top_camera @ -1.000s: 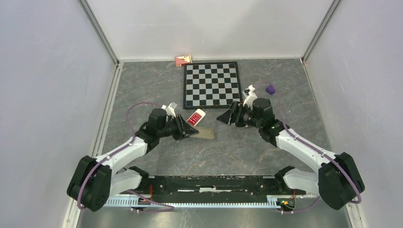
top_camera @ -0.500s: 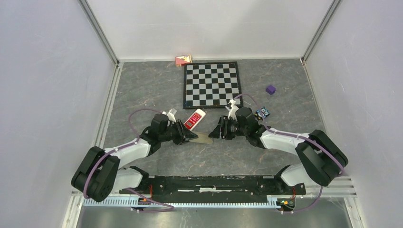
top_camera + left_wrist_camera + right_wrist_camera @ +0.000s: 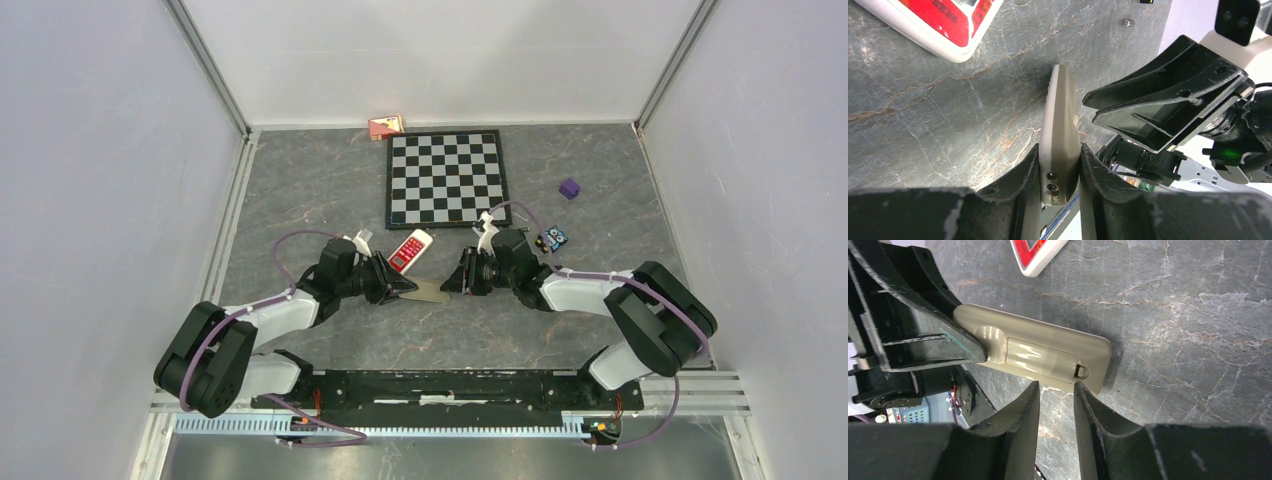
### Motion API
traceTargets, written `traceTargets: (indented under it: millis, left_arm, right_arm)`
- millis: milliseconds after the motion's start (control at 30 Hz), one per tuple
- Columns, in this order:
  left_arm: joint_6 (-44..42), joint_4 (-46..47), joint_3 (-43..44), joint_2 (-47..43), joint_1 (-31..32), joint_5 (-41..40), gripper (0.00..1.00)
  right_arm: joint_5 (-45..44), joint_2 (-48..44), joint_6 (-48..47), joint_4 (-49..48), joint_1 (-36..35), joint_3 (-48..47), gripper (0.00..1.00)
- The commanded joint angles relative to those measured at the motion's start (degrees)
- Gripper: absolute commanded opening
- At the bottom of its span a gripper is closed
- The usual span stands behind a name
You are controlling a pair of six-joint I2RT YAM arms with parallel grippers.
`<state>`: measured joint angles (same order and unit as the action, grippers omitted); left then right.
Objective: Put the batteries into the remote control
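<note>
Remote [image 3: 428,291]: beige, turned on edge near the middle of the table [image 3: 330,180], between the two grippers.
Cover [image 3: 1040,356]: in place on the remote's back, facing the right gripper.
Left gripper [image 3: 1060,165]: clamped on one end of the remote, one finger on each broad face.
Right gripper [image 3: 1055,390]: jaws a narrow gap apart with nothing between them; the tips are just beside the remote's long edge at the cover latch, and contact cannot be told.
Red-and-white device [image 3: 411,249]: just behind the remote.
Chessboard [image 3: 446,178]: further back.

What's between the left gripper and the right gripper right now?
The beige remote: the left gripper clamps one end, and the right gripper faces the other end. The top view shows this most clearly.
</note>
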<state>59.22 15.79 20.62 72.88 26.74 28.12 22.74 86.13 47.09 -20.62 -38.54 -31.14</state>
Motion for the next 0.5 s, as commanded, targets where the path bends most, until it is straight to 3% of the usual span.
traceTargets:
  millis: [0, 233, 333, 467]
  left_arm:
    - [-3.19, -5.55, 0.02, 1.79, 0.08, -3.08, 0.02]
    - [-2.97, -5.55, -0.06, 1.92, 0.07, -3.25, 0.02]
    - [-3.10, -5.93, 0.20, 1.76, 0.03, -3.42, 0.02]
    - [-3.32, -6.13, 0.30, 1.78, -0.01, -3.30, 0.02]
  right_arm:
    - [-1.20, 2.13, -1.19, -1.97, -0.39, -2.35, 0.36]
    - [-0.29, 3.46, -0.05, -9.53, -0.47, -0.62, 0.38]
    - [-0.57, 3.59, -0.16, -9.78, -0.50, -0.70, 0.33]
    - [-1.19, 3.79, -0.68, -7.60, -0.56, -0.89, 0.36]
